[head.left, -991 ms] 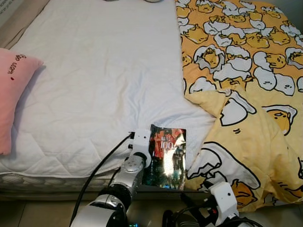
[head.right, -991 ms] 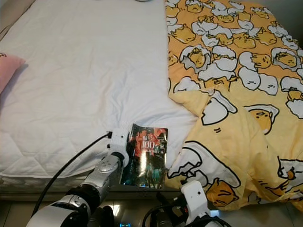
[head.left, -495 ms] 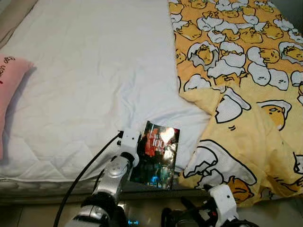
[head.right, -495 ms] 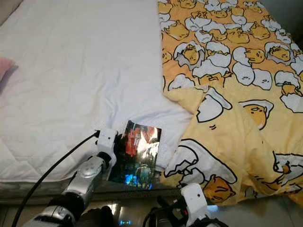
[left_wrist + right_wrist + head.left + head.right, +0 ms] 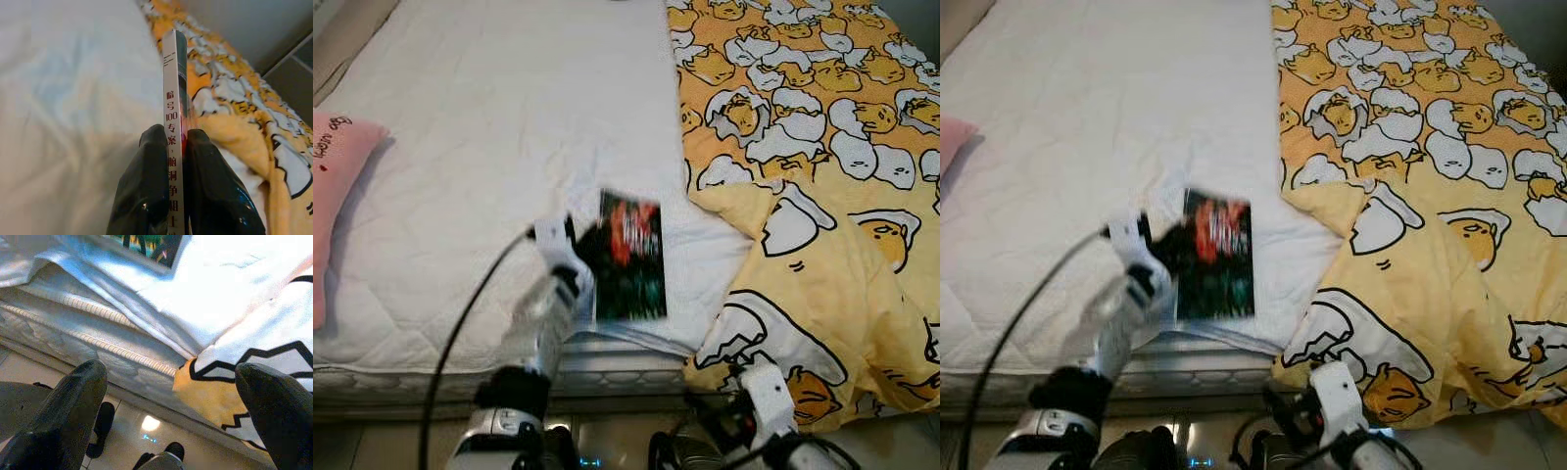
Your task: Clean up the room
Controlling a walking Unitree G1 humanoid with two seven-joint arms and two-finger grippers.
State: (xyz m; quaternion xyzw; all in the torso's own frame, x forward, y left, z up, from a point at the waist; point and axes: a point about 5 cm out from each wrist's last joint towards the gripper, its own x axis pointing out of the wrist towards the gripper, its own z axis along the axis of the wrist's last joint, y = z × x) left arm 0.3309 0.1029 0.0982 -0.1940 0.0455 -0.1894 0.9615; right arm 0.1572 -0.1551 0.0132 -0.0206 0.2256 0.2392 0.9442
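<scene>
Left gripper [image 5: 177, 147]: jaws pressed together on a thin paperback book [image 5: 629, 257], one black finger [image 5: 146, 188] on each cover, spine facing the wrist camera. Grip sits on the book's spine edge.

Spine text is red Chinese print on white; "100" reads clearly, the characters around it are partly sharp, partly blurred. Front cover is dark with red figures and a light title block; motion blur in the head views makes that lettering unreadable.

Book is lifted clear above the white quilted mattress cover [image 5: 499, 127], over the near edge of the bed [image 5: 607, 367], just beside the yellow duvet [image 5: 822, 284]. Left arm [image 5: 543, 323] reaches up and forward from the bottom of the head view, black cable [image 5: 460, 338] trailing along it.

Right gripper [image 5: 171, 396]: jaws spread wide, holding nothing, touching nothing. It hangs low at the bed's side, fingers framing the piped mattress edge [image 5: 112, 350], a hanging corner of the duvet and the glossy tiled floor [image 5: 146, 431] below.

Duvet print: cartoon egg-yolk characters in cracked shells. Pink pillow [image 5: 337, 196] at the left edge of the bed carries small dark script, too small to read.
</scene>
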